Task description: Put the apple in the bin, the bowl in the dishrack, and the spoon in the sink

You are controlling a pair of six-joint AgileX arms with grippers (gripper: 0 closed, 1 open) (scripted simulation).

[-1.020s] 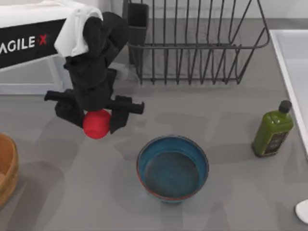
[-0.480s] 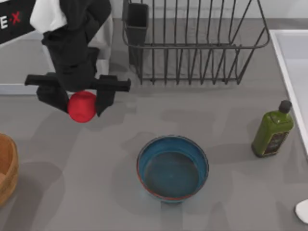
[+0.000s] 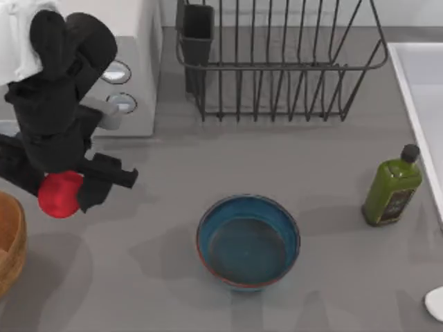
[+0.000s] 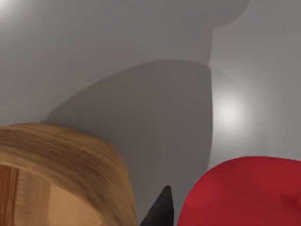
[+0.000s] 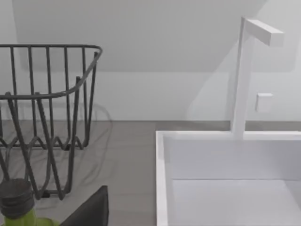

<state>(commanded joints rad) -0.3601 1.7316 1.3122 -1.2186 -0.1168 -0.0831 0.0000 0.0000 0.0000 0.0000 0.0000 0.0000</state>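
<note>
My left gripper [image 3: 58, 191] is shut on the red apple [image 3: 59, 196] above the table's left side, just right of the orange-brown bin [image 3: 10, 242] at the left edge. In the left wrist view the apple [image 4: 244, 193] hangs beside the bin's woven rim [image 4: 66, 160]. The teal bowl [image 3: 248, 241] stands upright in the middle front. The black wire dishrack [image 3: 277, 62] is at the back. A white spoon end [image 3: 436, 302] shows at the front right corner. The pale sink [image 3: 419, 83] lies along the right edge. My right gripper [image 5: 89, 211] is out of the top view.
A green oil bottle [image 3: 392, 185] stands right of the bowl, close to the sink's rim. A white microwave [image 3: 135, 76] with two round knobs sits at the back left, behind my left arm. A white faucet [image 5: 243, 75] rises over the sink.
My left gripper has carried the apple leftward and toward the front, ending close to the bin. The microwave's knobs came into sight. Bowl, bottle and spoon stayed put.
</note>
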